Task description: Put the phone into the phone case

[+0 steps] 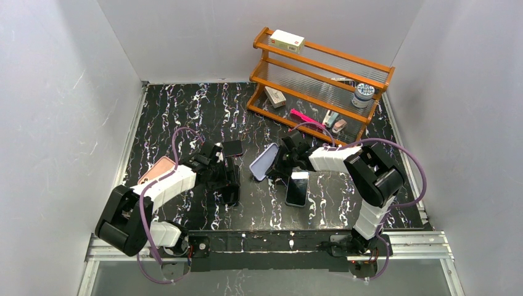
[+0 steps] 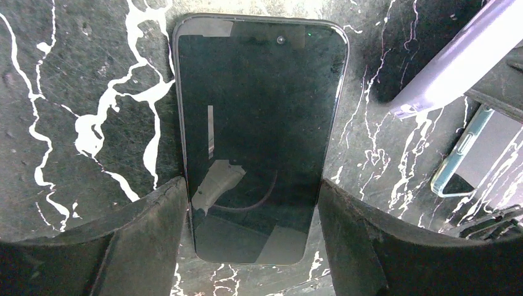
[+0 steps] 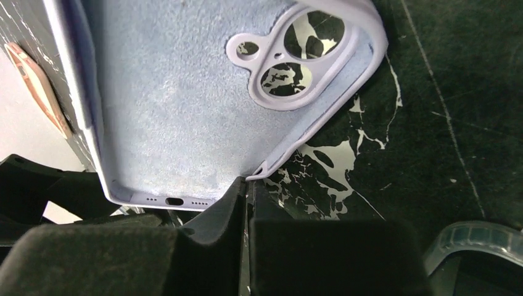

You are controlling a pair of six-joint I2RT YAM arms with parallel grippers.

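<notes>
A black tabletop (image 1: 185, 117) veined with white, marble-like streaks is enclosed on the left, back and right by plain pale grey walls (image 1: 55, 92). A wooden rack (image 1: 321, 69) with three tiers of ribbed clear shelves is set on the tabletop at its far right corner. The near edge is bordered by a metal rail (image 1: 277, 242). Everything is evenly lit, and only soft shadows are cast.

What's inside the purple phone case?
Nothing: the phone case is empty, its fuzzy lining bare, and the marbled table shows through its camera holes. The right fingers cover only a bit of its lower rim.
</notes>
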